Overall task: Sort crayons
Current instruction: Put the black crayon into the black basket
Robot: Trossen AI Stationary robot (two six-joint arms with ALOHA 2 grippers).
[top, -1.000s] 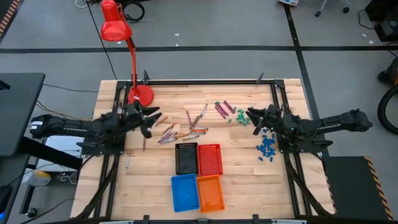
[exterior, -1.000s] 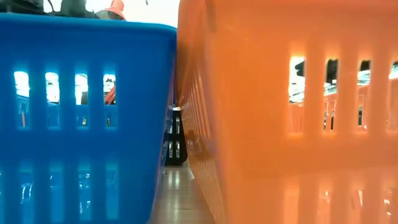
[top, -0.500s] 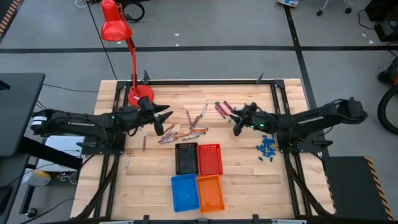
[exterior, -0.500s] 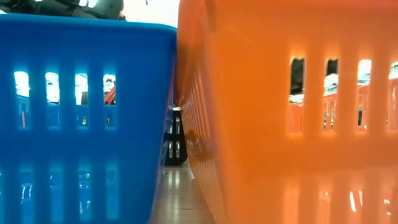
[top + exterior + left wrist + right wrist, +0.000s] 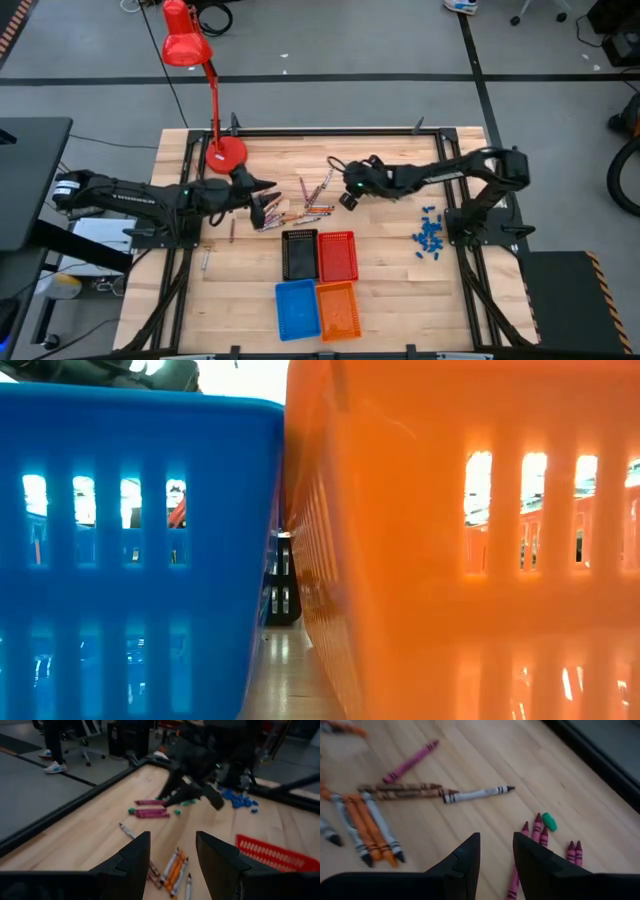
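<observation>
Several crayons (image 5: 312, 207) lie loose on the wooden table between my two grippers. My left gripper (image 5: 268, 200) is open and empty at the left edge of the pile. Orange crayons (image 5: 175, 869) lie just ahead of its fingers, and maroon ones (image 5: 150, 813) lie farther off. My right gripper (image 5: 344, 190) is open and empty over the pile's right side. Maroon crayons (image 5: 536, 831), a pale grey crayon (image 5: 476, 794), brown ones (image 5: 402, 791) and orange ones (image 5: 364, 826) lie flat below it.
Black (image 5: 299, 255), red (image 5: 338, 255), blue (image 5: 297, 308) and orange (image 5: 337, 308) baskets stand near the front edge. The blue basket (image 5: 130, 540) and the orange basket (image 5: 470, 540) fill the low view. Blue pieces (image 5: 430, 236) lie at the right. A green piece (image 5: 549, 820) lies by the maroon crayons. A red lamp (image 5: 225, 152) stands at the far left.
My right gripper has travelled toward the table's left edge, from beside the blue pieces to over the right side of the crayon pile, its arm stretching out. My left gripper has moved toward the table's right edge, up to the pile's left side. The crayons have stayed put.
</observation>
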